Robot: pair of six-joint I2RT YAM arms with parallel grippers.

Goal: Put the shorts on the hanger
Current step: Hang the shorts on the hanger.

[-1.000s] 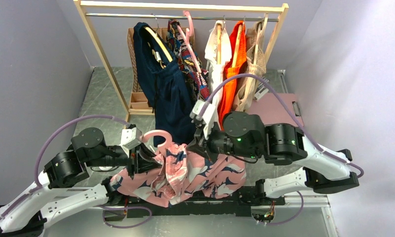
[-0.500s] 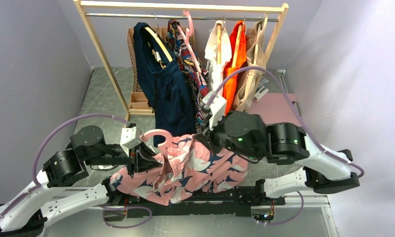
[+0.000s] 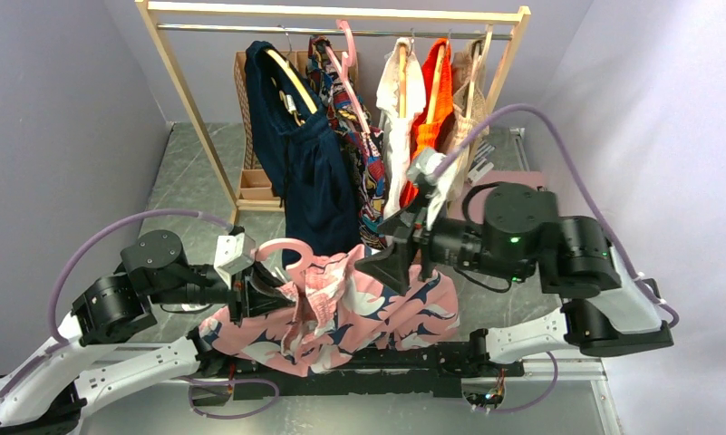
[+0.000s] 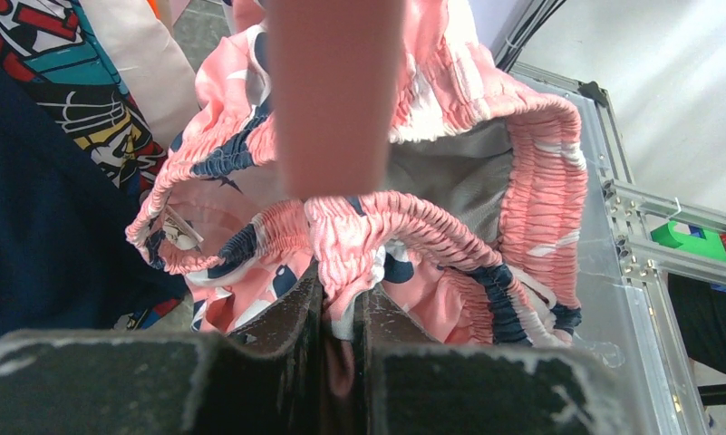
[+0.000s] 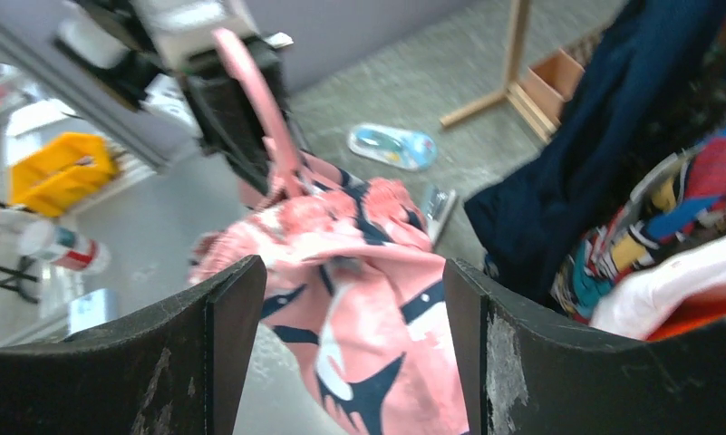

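finding: the right gripper (image 3: 393, 263) has let go. a second ago it was closed on the upper right edge of the shorts (image 3: 368, 308). now its jaws are spread wide with nothing between them, and it has drawn up and to the right, clear of the fabric. the right wrist view agrees: the right gripper (image 5: 350, 272) frames the shorts (image 5: 377, 335) from above without touching them.

left gripper (image 3: 250, 292): unchanged. its jaws are pressed nearly together, pinching a fold of the gathered waistband (image 4: 522, 172). whether the hanger's stem sits in the same nip cannot be told. the hanger (image 3: 285, 249) rises right at that gripper, hook upward.

shorts: bunched below and to the right of the left gripper, near the front edge of the table (image 3: 187, 172) and well short of the rack (image 3: 341, 13). the waistband stands open as a loop, with the hanger (image 4: 336, 91) crossing its mouth. the freed edge has not fallen away.

judgement: the release suggests the right side was taken as seated on the hanger. this is not verified, as the shoulder is buried in fabric. the load now depends on the left grip alone. risk: the waistband slips off the free shoulder when the hanger is lifted.
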